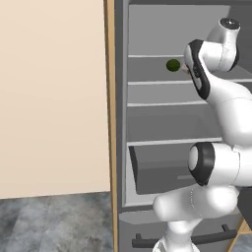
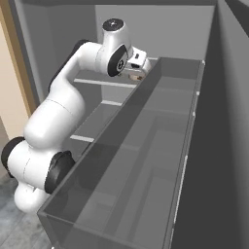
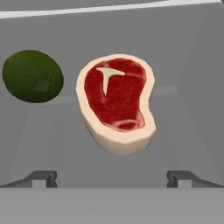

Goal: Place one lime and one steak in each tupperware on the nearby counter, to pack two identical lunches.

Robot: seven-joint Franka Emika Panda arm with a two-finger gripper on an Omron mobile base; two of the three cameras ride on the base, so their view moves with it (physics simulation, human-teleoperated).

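Reaching into fridge, jaws wide open, empty, facing steak [image 3: 117, 103] on shelf; dark lime [image 3: 33, 76] just left; nothing packed yet.

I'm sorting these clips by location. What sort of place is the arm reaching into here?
Most likely an open fridge in a kitchen: grey shelves stacked inside a tall cabinet, with a steak and a dark green lime lying on one shelf.

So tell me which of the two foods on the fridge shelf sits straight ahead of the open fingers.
The steak, red with a pale rim, sits centred between the fingers. The dark green lime lies off to its left in the hand view.
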